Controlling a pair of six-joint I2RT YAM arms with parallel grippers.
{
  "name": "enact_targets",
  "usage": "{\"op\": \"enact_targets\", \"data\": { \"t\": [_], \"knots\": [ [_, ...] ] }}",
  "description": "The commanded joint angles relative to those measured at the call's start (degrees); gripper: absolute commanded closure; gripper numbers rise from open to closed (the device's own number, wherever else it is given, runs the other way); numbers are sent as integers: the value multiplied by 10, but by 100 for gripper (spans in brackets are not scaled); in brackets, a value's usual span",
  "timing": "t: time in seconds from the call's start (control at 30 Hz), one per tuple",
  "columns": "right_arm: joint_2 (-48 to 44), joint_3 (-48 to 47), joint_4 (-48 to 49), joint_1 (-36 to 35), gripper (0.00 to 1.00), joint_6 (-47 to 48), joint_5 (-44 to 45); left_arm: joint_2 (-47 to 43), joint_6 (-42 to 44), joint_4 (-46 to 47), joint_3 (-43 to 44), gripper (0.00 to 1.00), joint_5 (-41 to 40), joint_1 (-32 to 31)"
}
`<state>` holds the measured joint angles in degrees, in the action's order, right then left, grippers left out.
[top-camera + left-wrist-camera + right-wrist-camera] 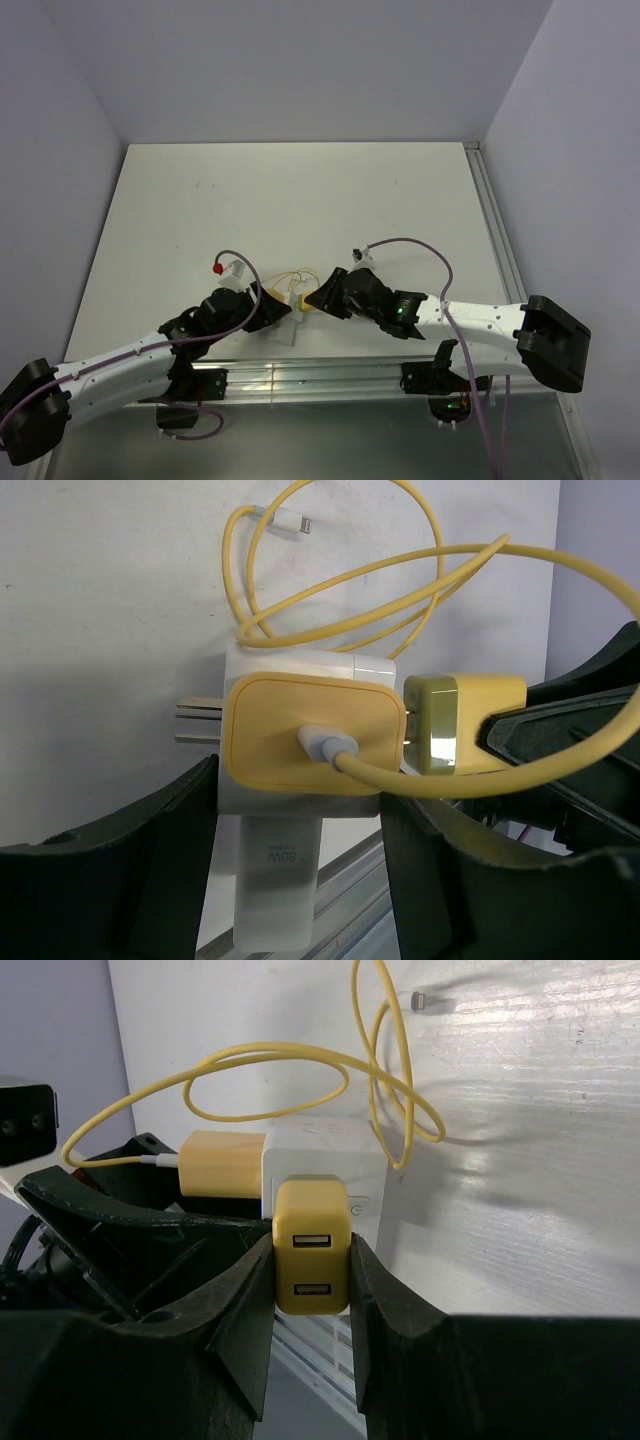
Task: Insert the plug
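The plug [312, 1245] is a small yellow block with two dark slots in its near face. My right gripper [312, 1260] is shut on it and holds it against the side of a white adapter block [320, 1150]. In the left wrist view the plug [465, 723] sits at the right side of the white block [310, 665], with only a thin gap showing. My left gripper [300, 820] is shut on the white block. A yellow connector [310, 735] with a yellow wire loop [400, 590] sits on the block's face. Both grippers meet near the table's front centre [300, 303].
Metal prongs [198, 720] stick out of the white block's left side. The wire's loose end [430, 1001] lies on the white table. A white part with a red tip [230, 268] sits behind the left arm. An aluminium rail [330, 375] runs along the near edge.
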<state>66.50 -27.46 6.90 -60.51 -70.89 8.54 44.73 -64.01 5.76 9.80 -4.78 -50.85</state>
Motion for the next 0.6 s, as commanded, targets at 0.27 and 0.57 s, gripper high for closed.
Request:
{"op": "enact_targets", "data": {
  "t": [0.27,0.57],
  "knots": [
    [5,-18,27,-5,100,-30,30,-23,-17,45,0,100,-1,0],
    [3,-15,19,-15,100,-48,32,-7,-21,48,5,100,-4,0]
  ]
}}
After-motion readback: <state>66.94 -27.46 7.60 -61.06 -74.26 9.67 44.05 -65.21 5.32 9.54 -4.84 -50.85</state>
